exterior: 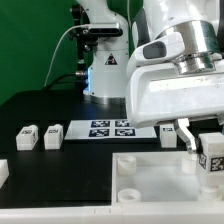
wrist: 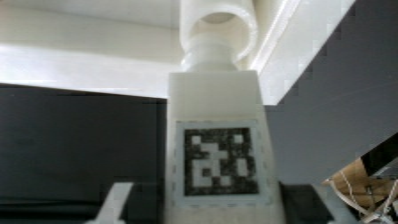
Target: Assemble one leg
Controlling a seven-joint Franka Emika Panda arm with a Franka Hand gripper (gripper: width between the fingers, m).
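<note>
Gripper [wrist: 217, 204] clamped on leg [wrist: 221, 150], tag facing wrist camera; exterior view: leg at 4 o'clock, over panel [exterior: 150, 180]; contact unclear; step probably carry-to-socket; next likely needs peg end lined over socket [exterior: 128, 194], lowered, twisted.

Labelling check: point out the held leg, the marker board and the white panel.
held leg [wrist: 219, 98], wrist view, face above its tag
marker board [exterior: 112, 128], exterior view, its centre
white panel [exterior: 165, 185], exterior view, bare top face
</note>
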